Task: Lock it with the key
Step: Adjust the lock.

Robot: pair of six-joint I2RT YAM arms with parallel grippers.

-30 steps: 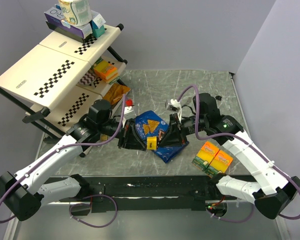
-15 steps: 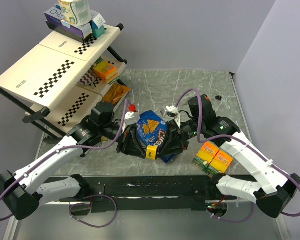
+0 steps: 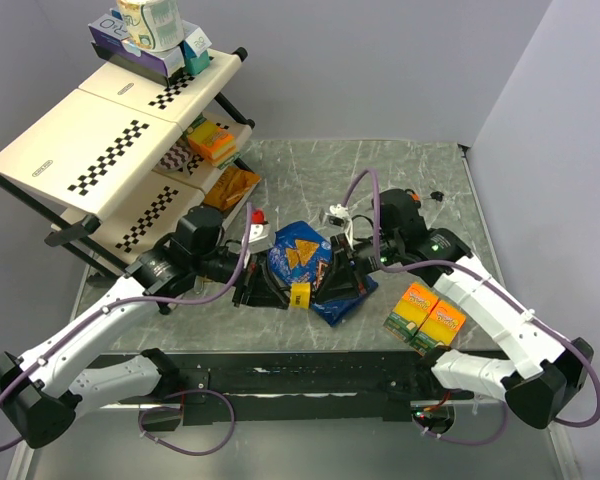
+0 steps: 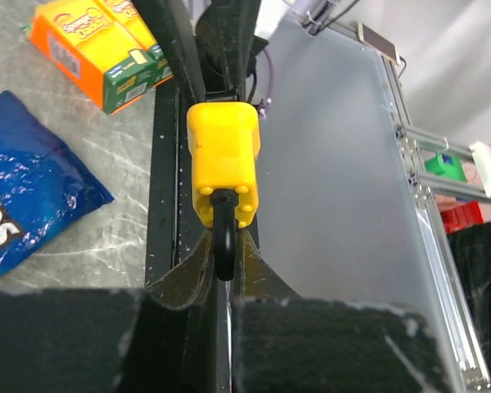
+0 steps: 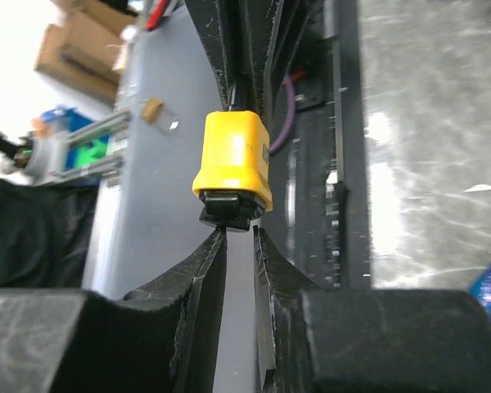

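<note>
A yellow padlock [image 3: 300, 293] hangs in the air above the table's near middle, between my two grippers. My left gripper [image 3: 280, 290] is shut on its black shackle [image 4: 223, 237]; in the left wrist view the lock body [image 4: 222, 160] stands just past the fingertips of the left gripper [image 4: 223, 246]. From the other side my right gripper [image 3: 325, 285] faces the lock's underside. In the right wrist view the black head of the key [image 5: 229, 214] sticks out of the padlock [image 5: 233, 160], and the right gripper's fingertips are just short of it, jaws a little apart.
A blue chips bag [image 3: 305, 255] lies under and behind the grippers. Two orange boxes [image 3: 427, 315] sit at the near right. A slanted shelf rack [image 3: 110, 130] with boxes fills the left. The small white and red part beside the bag is on my left wrist.
Both grippers and the padlock swung toward the near edge, then came back a little. The right wrist turned. Neither gripper opened or closed.
</note>
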